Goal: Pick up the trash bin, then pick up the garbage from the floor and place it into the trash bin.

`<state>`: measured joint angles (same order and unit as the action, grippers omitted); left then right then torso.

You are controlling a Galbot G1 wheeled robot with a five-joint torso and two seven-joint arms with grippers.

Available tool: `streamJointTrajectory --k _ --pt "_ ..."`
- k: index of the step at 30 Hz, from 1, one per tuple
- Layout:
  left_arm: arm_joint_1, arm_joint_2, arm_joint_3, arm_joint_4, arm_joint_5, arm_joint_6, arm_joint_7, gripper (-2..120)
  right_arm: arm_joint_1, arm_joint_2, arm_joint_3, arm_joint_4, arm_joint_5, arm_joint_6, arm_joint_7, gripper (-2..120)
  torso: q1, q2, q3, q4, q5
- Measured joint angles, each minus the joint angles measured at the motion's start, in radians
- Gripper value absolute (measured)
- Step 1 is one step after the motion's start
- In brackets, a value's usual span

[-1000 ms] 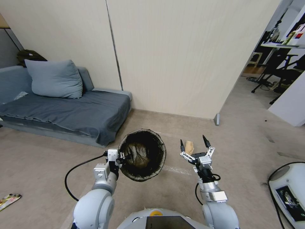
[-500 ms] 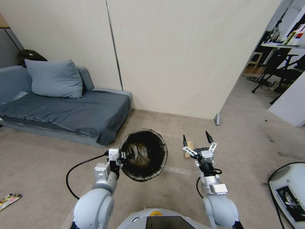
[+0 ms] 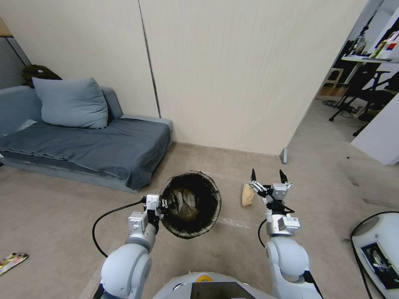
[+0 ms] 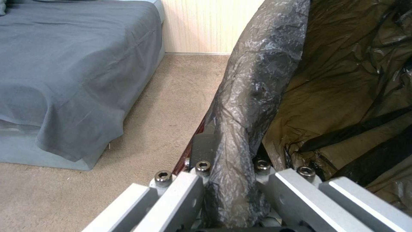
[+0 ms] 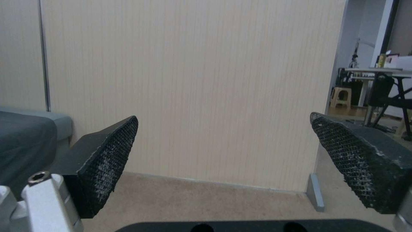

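Left claw [image 3: 165, 204] pinches the bag-lined trash bin [image 3: 191, 203] at its 9 o'clock rim, held above the floor. Right claw [image 3: 269, 177] gapes wide, empty. Crumpled tan paper [image 3: 247, 195] at its 8 o'clock: light, soft, squeezes easily across the middle.

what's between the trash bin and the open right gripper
In the head view, a tan crumpled paper lies on the carpet between the trash bin, held by the left gripper, and the right gripper.

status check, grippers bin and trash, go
Left gripper shut on the trash bin rim, bin held off floor. Right gripper open, empty, raised beside the tan crumpled paper on the floor. Nothing in the way.
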<state>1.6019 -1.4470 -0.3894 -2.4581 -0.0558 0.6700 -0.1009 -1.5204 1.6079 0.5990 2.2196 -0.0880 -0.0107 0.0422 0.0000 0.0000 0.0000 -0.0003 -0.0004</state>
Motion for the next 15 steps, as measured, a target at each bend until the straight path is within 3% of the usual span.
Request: streamJointTrajectory --k 5,15 --pt "0.002 0.000 0.000 0.000 0.002 0.000 0.000 1 0.074 0.000 0.013 -0.147 0.036 -0.104 0.034 100 0.000 0.000 0.000 0.0007 0.0007" --pt "0.002 -0.001 0.002 0.001 0.004 0.000 0.000 1 0.087 0.000 0.015 -0.174 0.042 -0.121 0.040 100 0.000 0.000 0.000 0.0002 0.0003"
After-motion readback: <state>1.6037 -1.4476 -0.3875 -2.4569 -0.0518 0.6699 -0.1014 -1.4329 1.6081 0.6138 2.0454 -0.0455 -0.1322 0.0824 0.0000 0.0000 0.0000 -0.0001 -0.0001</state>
